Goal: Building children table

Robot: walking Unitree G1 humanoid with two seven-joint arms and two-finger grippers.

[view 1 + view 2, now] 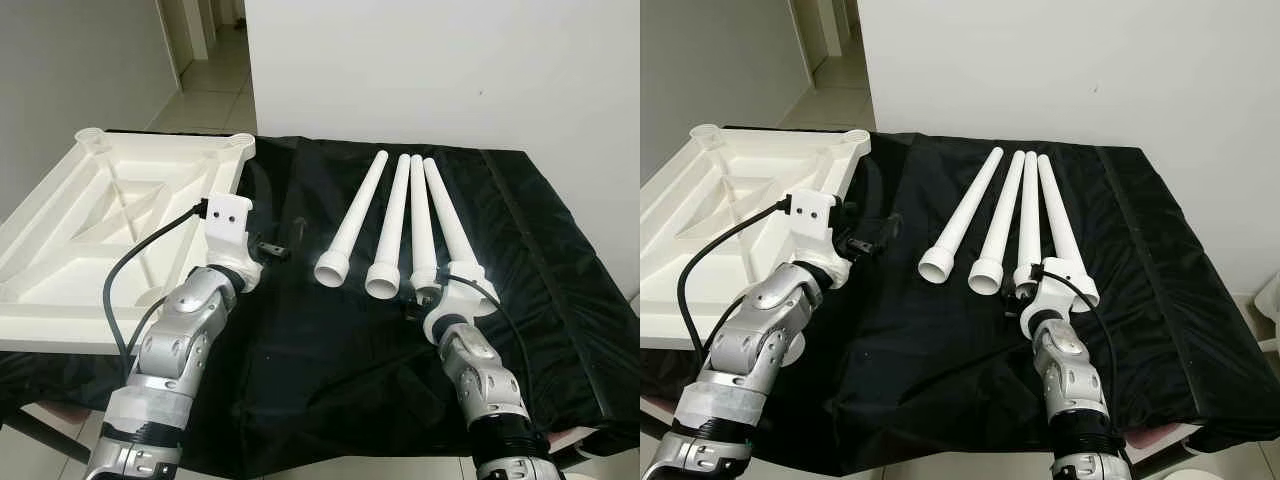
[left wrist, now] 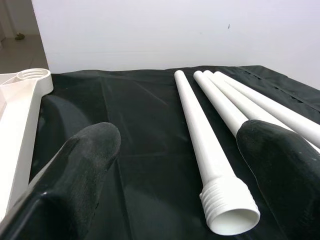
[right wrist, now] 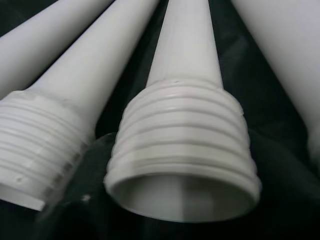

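Note:
An upside-down white tabletop (image 1: 60,230) with corner sockets lies on the left of the black-clothed table. Several white legs lie side by side at the middle, threaded ends toward me. My left gripper (image 1: 878,235) hovers open beside the tabletop's right edge, pointing at the leftmost leg (image 2: 200,130), a short way from it. My right gripper (image 1: 425,293) is open at the near end of the third leg (image 3: 182,140), with a finger on each side of its threaded collar. The second leg (image 3: 45,145) and the fourth leg (image 3: 285,50) lie close on either side.
The black cloth (image 1: 320,340) covers the table and hangs over its front edge. A white wall (image 1: 450,70) stands right behind the table. A tiled corridor (image 1: 215,80) opens at the back left. Bare cloth lies right of the legs.

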